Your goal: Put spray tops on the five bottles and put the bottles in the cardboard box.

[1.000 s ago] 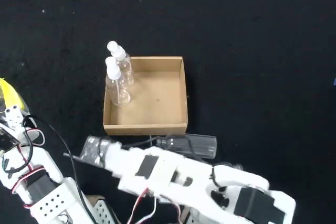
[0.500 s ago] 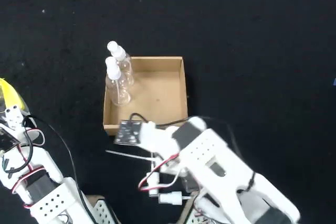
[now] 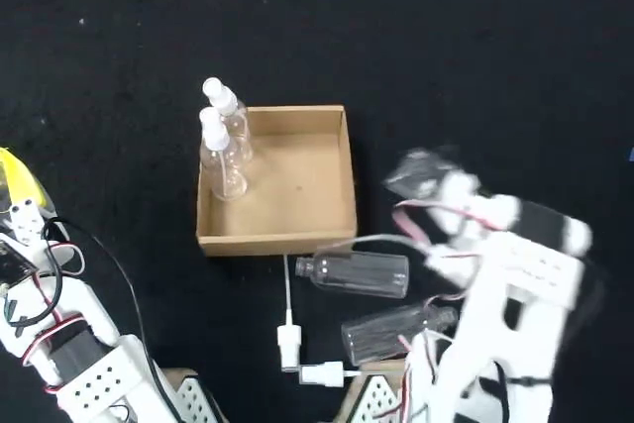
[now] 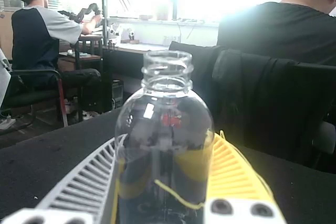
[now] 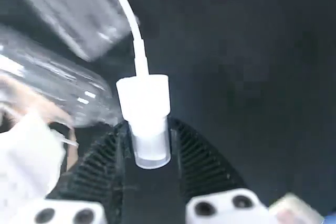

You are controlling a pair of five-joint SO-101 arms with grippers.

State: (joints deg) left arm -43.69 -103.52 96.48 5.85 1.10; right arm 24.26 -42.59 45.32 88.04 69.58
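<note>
The left hand is closed on an uncapped clear bottle, which stands upright between its yellow and white fingers with the open neck uppermost. In the high view the left arm sits at about 8 o'clock on the black bench. The right hand is closed on a white spray top, pinched by its head between black ribbed fingers, with the dip tube pointing away from the hand. The right arm shows as a blur at about 4 o'clock from the cardboard box. The box lies open near the middle of the bench. Two capped bottles stand upright in its 10 o'clock corner, the first capped bottle just at 6 o'clock of the second capped bottle. A bare bottle lies on its side just at 5 o'clock of the box, neck toward 9 o'clock. Another bare bottle lies farther out at 5 o'clock, neck toward 3 o'clock. At the box's 6 o'clock lies a loose spray top, its tube pointing to 12 o'clock, with a second loose spray top just beside it at 5 o'clock
</note>
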